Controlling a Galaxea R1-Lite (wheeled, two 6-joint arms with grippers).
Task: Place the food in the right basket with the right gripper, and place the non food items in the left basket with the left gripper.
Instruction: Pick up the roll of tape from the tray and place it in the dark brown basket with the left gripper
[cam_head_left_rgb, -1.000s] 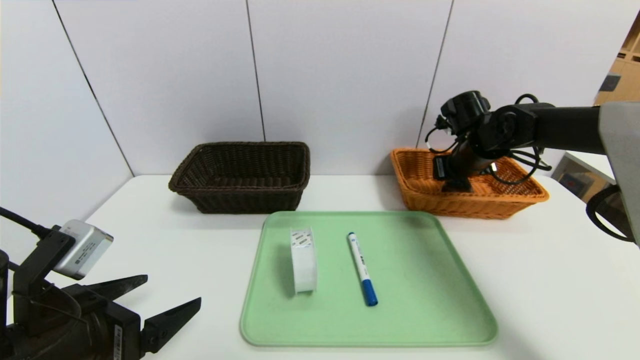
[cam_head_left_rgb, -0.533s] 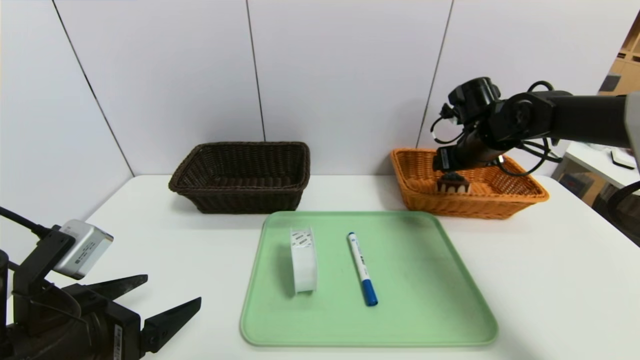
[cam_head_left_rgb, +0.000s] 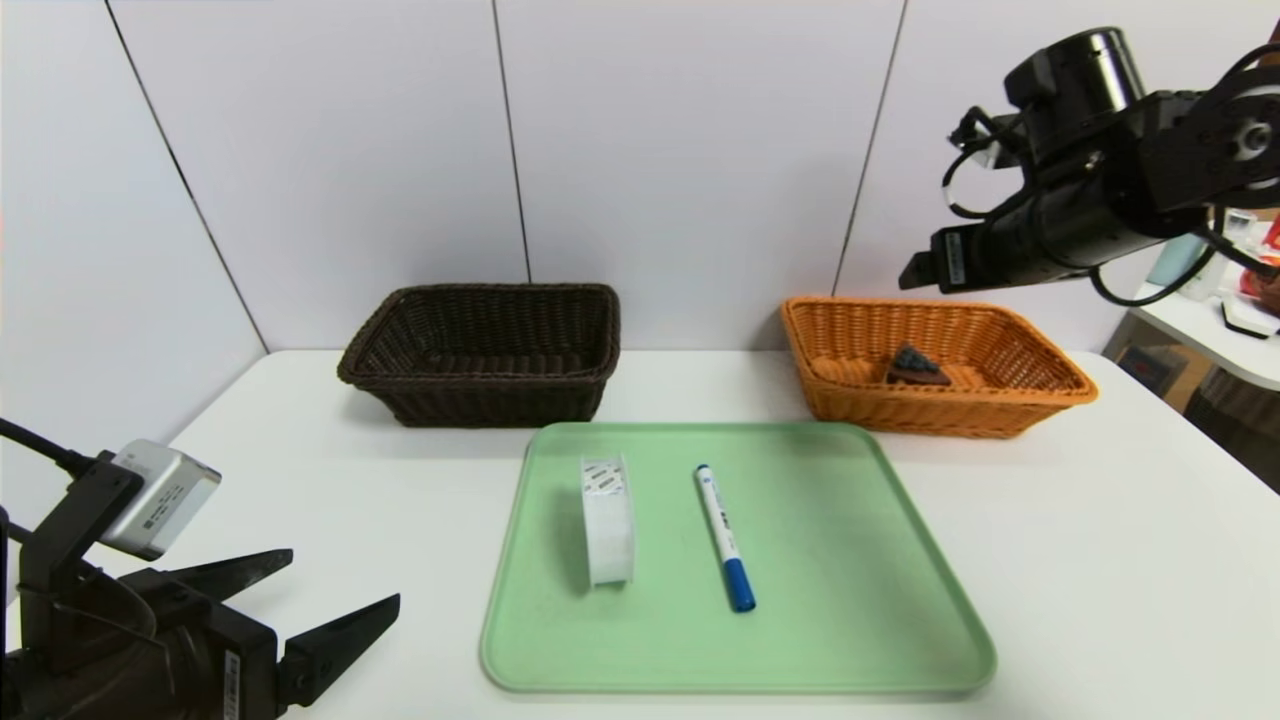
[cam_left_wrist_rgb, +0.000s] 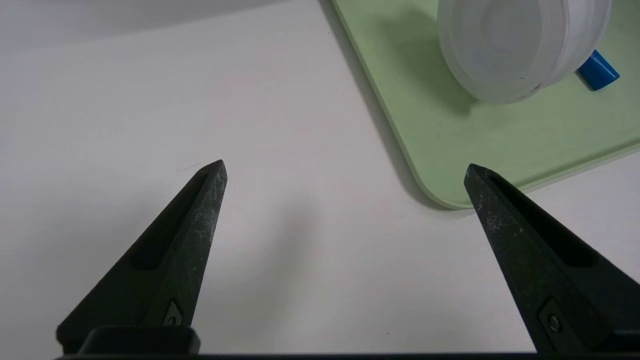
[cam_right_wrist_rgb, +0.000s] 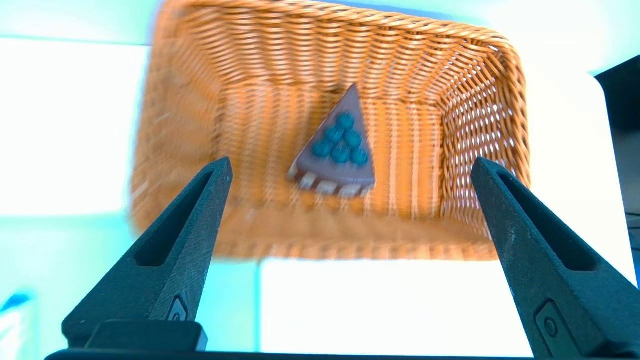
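— Cake (cam_head_left_rgb: 917, 366) is lying on the floor of the orange basket (cam_head_left_rgb: 1040, 400), and the right gripper (cam_right_wrist_rgb: 350, 167) is hanging well above it with its fingers spread wide, holding nothing.

— Wasn't that claw down inside the basket a second ago?

— It was, right over the slice. Now it is lifted clear of the rim and pulled back toward the robot, and the cake is sitting there alone, its point aimed at the far wall, blueberries up.

— How is the arm sitting?

— The black arm is reaching in from the right, high up, with the claw tilting forward and down toward the basket.

— And the other side?

— The left gripper (cam_head_left_rgb: 335, 600) is parked low at the near left corner of the table (cam_head_left_rgb: 320, 480), fingers wide apart, gripping nothing, just beside the green tray (cam_head_left_rgb: 850, 560). It hasn't budged. The tape roll (cam_head_left_rgb: 607, 520) is standing on edge on the tray, the marker (cam_head_left_rgb: 726, 537) is lying next to it, blue cap nearest us. The dark basket (cam_head_left_rgb: 485, 352) is sitting at the back left.
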